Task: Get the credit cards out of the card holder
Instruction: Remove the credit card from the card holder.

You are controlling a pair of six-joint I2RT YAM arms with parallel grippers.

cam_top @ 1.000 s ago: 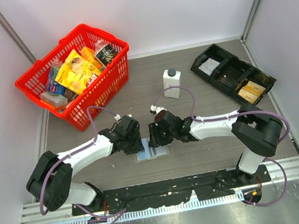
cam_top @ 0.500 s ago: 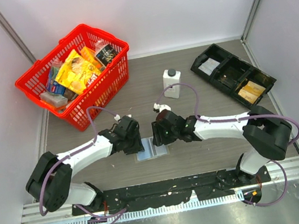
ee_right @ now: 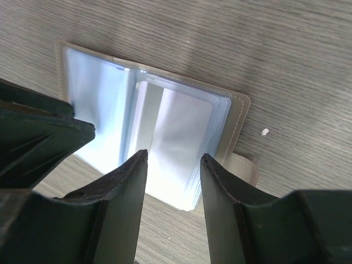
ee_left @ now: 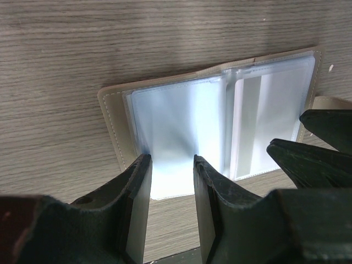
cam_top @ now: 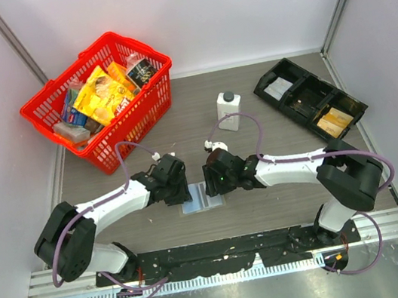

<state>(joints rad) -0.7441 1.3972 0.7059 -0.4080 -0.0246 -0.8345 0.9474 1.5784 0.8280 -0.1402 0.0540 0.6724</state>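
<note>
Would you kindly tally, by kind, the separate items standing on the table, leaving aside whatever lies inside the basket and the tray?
red basket: 1
white bottle: 1
black tray: 1
card holder, lying open: 1
Total: 4

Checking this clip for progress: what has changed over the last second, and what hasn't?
The right gripper shifted slightly to the right in the top view, above the card holder, and its arm's elbow swung outward a little, then back. Nothing was taken hold of or let go. The left gripper and the open card holder stayed where they were.
</note>
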